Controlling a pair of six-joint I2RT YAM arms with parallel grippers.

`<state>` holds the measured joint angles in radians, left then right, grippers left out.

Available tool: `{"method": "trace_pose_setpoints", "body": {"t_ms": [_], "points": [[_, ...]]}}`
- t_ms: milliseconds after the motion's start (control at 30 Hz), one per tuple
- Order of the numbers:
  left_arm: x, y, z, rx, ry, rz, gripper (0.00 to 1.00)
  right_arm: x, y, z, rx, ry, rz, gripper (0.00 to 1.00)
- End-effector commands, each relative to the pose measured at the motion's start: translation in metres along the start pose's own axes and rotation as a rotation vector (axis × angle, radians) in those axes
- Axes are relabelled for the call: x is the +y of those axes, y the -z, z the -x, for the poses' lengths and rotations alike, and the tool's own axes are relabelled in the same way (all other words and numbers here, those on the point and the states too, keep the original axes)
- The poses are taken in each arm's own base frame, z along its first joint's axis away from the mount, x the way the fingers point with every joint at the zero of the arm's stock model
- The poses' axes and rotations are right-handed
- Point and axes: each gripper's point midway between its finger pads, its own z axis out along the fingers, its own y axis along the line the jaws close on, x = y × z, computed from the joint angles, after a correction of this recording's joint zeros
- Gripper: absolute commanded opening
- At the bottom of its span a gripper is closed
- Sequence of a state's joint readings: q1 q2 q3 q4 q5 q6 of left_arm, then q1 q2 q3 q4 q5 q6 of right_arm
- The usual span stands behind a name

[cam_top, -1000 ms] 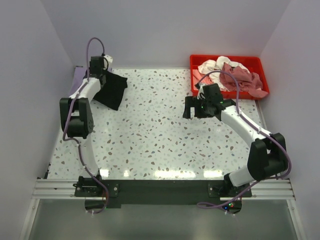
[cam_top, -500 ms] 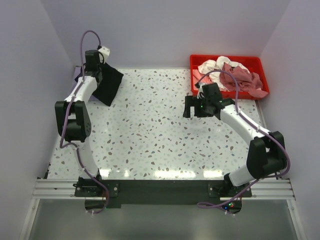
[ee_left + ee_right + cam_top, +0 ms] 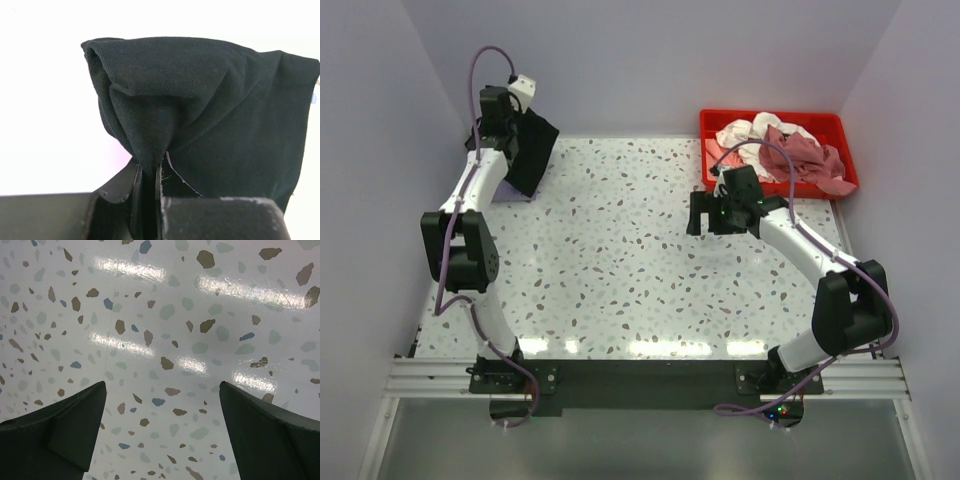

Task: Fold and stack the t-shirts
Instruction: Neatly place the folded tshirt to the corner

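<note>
Between the left fingers: a bunched fold of the black t-shirt (image 3: 200, 100), pinched in the left gripper (image 3: 147, 200), whose jaws are pressed down to a thin slit on the cloth.
Hang of the black t-shirt: it drapes down from that gripper in a dark sheet beside the forearm, raised over the far left corner. Whether its lower edge touches the surface cannot be told.
Under the hanging cloth: a sliver of the lavender t-shirt (image 3: 512, 197) lies flat, mostly hidden by the black one.
Left arm: reaches up and away from its base toward the back wall, with the gripper at its highest point.
Right gripper (image 3: 162, 385): spread wide with nothing between its fingers, pointing down at bare speckled surface, well apart from the black t-shirt.
Just beyond the right gripper: the red tray (image 3: 720, 120), against the back wall at the far right.
Inside the tray: a crumpled heap, the white t-shirt (image 3: 740, 133) on the side nearer the gripper and the dusty-rose t-shirt (image 3: 805, 158) spilling toward the other side.
Over the heap: the right arm's purple cable (image 3: 765, 148) arches across it.
Beneath both arms: the table (image 3: 620, 260), white with brown and blue flecks.
</note>
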<state>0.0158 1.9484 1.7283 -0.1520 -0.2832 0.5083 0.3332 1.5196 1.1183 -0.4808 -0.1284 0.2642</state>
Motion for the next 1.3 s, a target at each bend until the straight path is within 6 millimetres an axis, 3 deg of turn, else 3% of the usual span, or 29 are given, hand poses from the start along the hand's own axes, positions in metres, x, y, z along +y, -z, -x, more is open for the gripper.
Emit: {"method": "trace_pose_setpoints", "body": {"t_ms": [0, 267, 367, 667, 700, 967, 1267], "points": [[0.045, 0.027, 0.055, -0.154, 0.058, 0.08, 0.0, 0.002, 0.009, 0.021, -0.06, 0.015, -0.003, 0.99], [0.033, 0.011, 0.041, -0.12, 0.042, 0.065, 0.0, 0.001, 0.009, 0.021, -0.057, 0.016, -0.012, 0.99], [0.027, -0.006, 0.026, -0.083, 0.03, 0.069, 0.0, 0.0, 0.01, 0.02, -0.057, 0.018, -0.019, 0.99], [0.032, -0.041, -0.001, -0.03, 0.04, 0.083, 0.0, -0.005, 0.013, 0.02, -0.062, 0.017, -0.049, 0.99], [0.029, -0.049, -0.012, -0.006, 0.047, 0.076, 0.0, -0.007, 0.013, 0.02, -0.062, 0.016, -0.054, 0.99], [0.028, -0.078, -0.044, 0.047, 0.065, 0.07, 0.0, -0.01, 0.009, 0.019, -0.053, 0.015, -0.074, 0.99], [0.03, -0.098, -0.08, 0.114, 0.071, 0.091, 0.0, -0.015, 0.008, 0.017, -0.048, 0.016, -0.099, 0.99]]}}
